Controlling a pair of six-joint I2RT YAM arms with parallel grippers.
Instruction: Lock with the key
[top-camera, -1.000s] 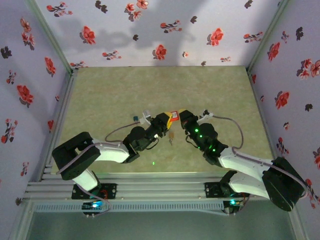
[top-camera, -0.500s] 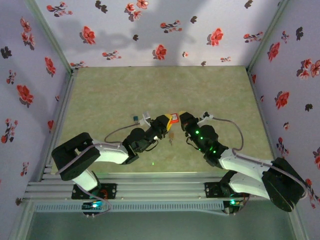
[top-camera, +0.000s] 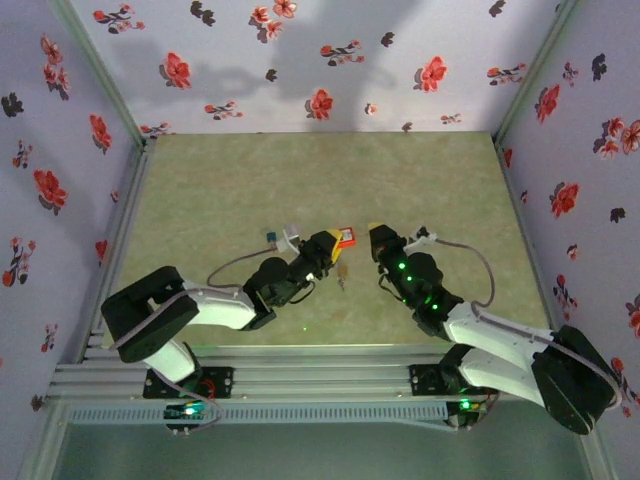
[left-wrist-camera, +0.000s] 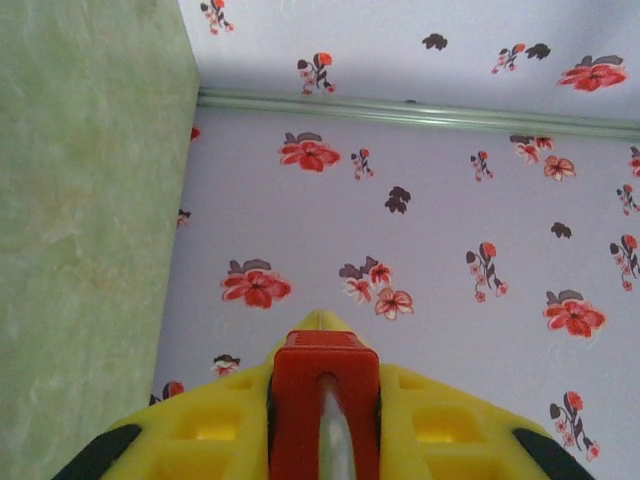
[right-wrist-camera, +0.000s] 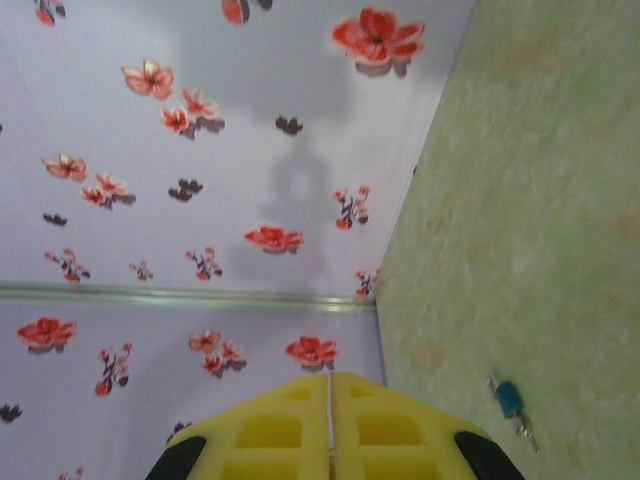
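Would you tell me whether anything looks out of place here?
A small blue-headed key lies loose on the table, away from the red padlock in the left end effector, while the right end effector is shut, empty.

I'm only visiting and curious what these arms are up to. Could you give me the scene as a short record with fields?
left gripper: closed on the red lock, held off the table
right gripper: shut, fingers pressed together
blue-headed key: lying on the table, in neither gripper
spacing: right gripper close beside the lock, not touching it
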